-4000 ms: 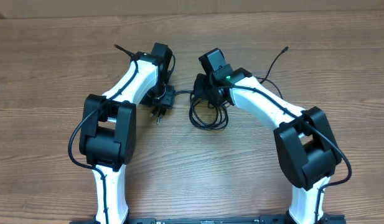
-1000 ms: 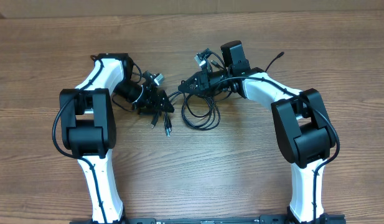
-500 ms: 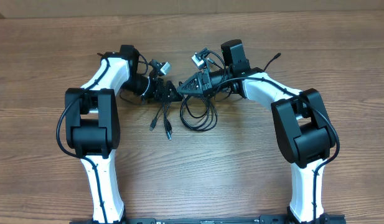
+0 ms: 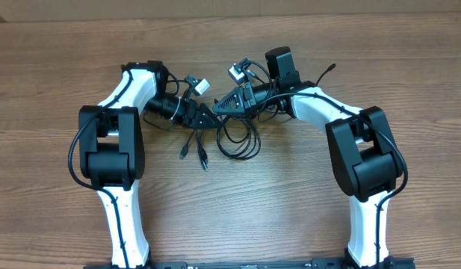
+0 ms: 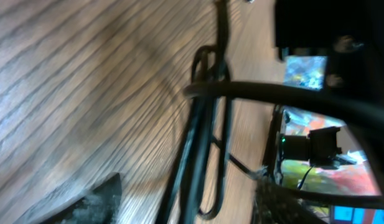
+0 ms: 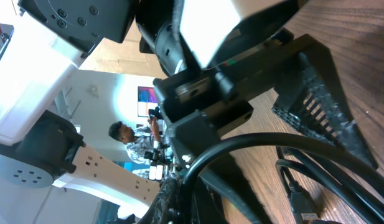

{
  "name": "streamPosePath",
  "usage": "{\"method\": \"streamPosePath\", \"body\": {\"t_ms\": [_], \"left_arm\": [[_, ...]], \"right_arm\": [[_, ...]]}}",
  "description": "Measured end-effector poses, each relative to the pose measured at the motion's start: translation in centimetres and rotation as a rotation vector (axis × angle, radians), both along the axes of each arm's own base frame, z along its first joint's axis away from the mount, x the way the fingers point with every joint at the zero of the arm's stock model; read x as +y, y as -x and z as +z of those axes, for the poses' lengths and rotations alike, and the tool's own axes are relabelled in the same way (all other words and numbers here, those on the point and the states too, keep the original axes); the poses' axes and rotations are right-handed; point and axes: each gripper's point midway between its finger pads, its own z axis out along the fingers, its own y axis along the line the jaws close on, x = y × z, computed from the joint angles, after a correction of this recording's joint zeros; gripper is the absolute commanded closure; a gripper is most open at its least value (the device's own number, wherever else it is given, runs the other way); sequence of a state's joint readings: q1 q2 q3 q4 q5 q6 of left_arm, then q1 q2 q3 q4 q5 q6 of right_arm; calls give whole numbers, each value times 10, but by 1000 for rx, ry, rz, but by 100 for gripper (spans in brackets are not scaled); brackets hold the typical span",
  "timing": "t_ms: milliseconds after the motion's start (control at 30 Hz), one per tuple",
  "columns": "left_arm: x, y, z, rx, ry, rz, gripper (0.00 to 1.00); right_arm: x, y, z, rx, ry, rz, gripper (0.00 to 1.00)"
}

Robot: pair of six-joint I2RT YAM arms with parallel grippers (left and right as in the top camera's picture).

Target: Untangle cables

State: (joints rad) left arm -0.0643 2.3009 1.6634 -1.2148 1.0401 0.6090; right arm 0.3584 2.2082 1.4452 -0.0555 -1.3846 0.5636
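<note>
The cables point(image 4: 240, 143) are thin black cords lying in a loop on the wooden table between the two arms. Two plug ends point(image 4: 202, 160) trail toward the front left. My right gripper point(image 4: 218, 107) is shut on a cable strand point(image 6: 266, 146), which arcs out of its jaws point(image 6: 198, 186) above the wood. Tip to tip with it stands my left gripper point(image 4: 206, 117), open. In the left wrist view several strands point(image 5: 193, 155) run between its spread fingers point(image 5: 95, 199) without being pinched. A USB plug point(image 6: 300, 205) lies on the wood below the right gripper.
The wooden table point(image 4: 290, 209) stretches toward the front edge. A brown cardboard wall point(image 4: 230, 6) closes the far side. Both arm bases point(image 4: 125, 232) stand at the near edge, left and right of the middle.
My left gripper has swung right and slightly away, up to the right gripper's tip, with its jaws a little wider. The plug ends shifted right. The right arm has risen and shifted.
</note>
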Motion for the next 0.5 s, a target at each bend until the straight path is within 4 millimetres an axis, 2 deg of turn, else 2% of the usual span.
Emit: {"method": "streamPosePath", "body": {"t_ms": [167, 367, 433, 500], "left_arm": [[-8, -5, 4, -75, 47, -23, 53], [-29, -7, 3, -119, 66, -57, 54], [-34, -4, 2, -109, 68, -65, 64], [-37, -3, 1, -100, 65, -69, 82]], "right_arm": [[0, -1, 2, 9, -3, -2, 96], [1, -3, 12, -13, -39, 15, 96], [1, -3, 14, -3, -44, 20, 96], [0, -2, 15, 5, -47, 24, 96]]}}
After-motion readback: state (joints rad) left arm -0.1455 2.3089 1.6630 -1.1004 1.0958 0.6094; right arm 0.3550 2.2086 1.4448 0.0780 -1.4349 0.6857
